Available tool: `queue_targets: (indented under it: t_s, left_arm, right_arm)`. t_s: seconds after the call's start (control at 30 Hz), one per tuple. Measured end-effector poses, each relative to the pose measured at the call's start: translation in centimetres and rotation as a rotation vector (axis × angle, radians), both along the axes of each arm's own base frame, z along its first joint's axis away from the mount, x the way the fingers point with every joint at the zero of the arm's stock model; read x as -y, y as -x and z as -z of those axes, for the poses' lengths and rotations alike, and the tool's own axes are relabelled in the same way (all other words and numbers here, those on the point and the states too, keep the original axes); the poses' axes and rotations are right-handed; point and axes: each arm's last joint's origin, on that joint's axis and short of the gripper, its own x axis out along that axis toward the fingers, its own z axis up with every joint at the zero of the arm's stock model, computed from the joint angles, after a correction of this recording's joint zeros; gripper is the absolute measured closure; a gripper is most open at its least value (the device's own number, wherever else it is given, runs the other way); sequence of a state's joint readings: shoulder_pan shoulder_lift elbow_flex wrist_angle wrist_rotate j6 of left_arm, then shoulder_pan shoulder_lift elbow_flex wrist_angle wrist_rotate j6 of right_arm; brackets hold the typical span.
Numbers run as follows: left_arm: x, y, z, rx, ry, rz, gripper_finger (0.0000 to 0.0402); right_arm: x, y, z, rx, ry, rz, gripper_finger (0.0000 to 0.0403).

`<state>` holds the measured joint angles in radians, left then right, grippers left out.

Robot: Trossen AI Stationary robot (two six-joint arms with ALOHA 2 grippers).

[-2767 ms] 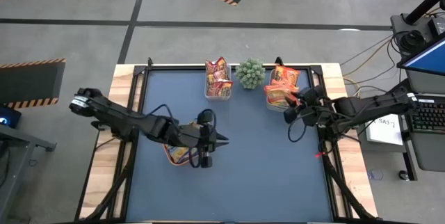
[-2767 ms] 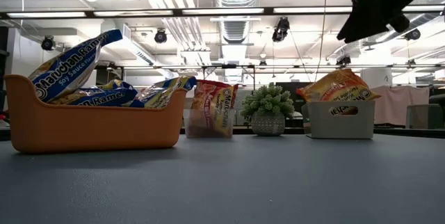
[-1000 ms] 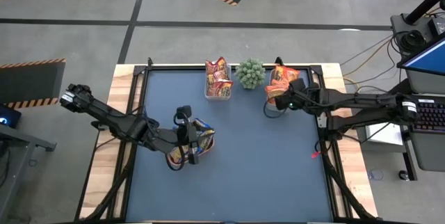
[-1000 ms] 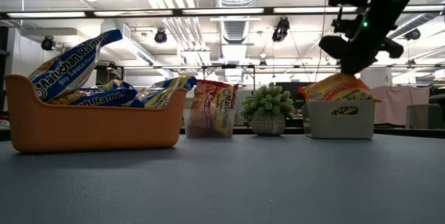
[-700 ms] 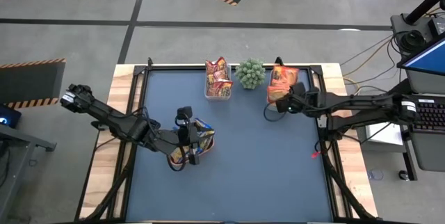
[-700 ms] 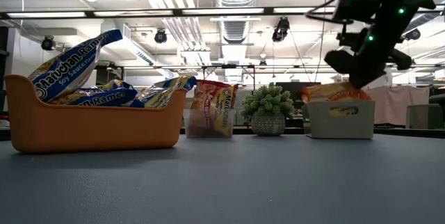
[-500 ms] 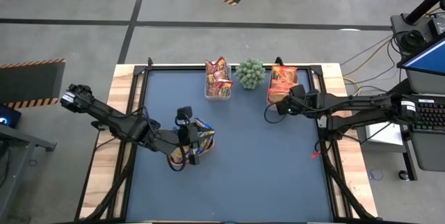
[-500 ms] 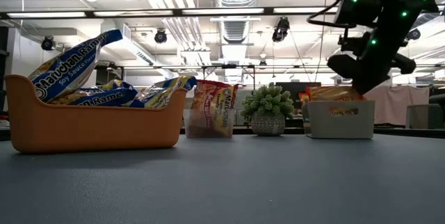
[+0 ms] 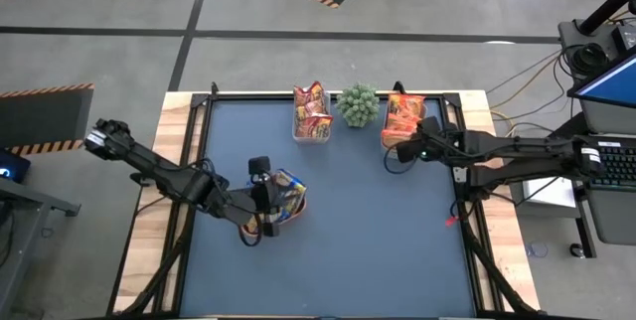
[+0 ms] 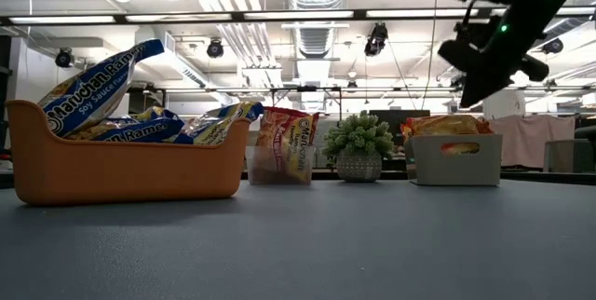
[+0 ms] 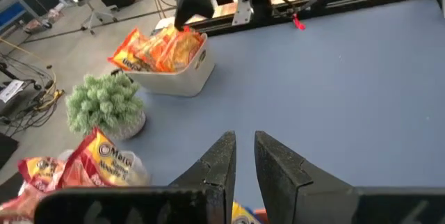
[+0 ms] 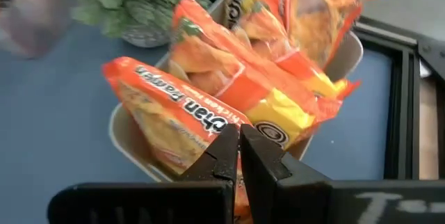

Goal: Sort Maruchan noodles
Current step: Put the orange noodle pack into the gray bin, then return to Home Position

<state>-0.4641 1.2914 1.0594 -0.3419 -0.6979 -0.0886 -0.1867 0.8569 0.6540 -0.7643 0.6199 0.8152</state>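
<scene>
Orange packets (image 9: pixel 402 116) fill the white bin (image 10: pixel 456 159) at the tabletop's far right corner; the right end effector (image 9: pixel 399 146) hangs just above its near rim, fingers together, empty. Yellow-and-blue packets (image 9: pixel 283 197) lie in the orange tray (image 10: pixel 121 170) near the left edge, right under the left end effector (image 9: pixel 270 223), so that arm is nearer them. Its fingers are nearly together, seemingly holding nothing. Only the low view shows 1 packet's long axis tilting up over the tray rim.
</scene>
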Motion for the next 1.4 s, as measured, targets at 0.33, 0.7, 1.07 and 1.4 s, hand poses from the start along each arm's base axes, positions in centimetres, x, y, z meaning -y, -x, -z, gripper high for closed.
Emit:
queue_targets:
  t_s: [0.33,0.7,1.07,1.4]
  left_arm:
    - [-2.7,5.6,3.0,0.177,0.104,0.003,0.0364]
    - [-6.1,12.2,7.2,0.477,0.22,0.003,0.0364]
    - [-7.9,15.6,9.9,0.638,0.276,-0.016,0.0364]
    - [-8.2,16.2,13.4,0.615,0.32,-0.033,0.0364]
  right_arm:
    - [-2.9,1.3,-2.3,0.108,0.174,-0.375,0.0394]
    - [-4.9,4.4,0.2,0.466,0.374,-0.841,0.0394]
    - [-4.9,6.9,2.7,0.678,0.486,-0.947,0.0394]
    - [-5.2,6.1,5.1,0.628,0.533,-1.057,0.0394]
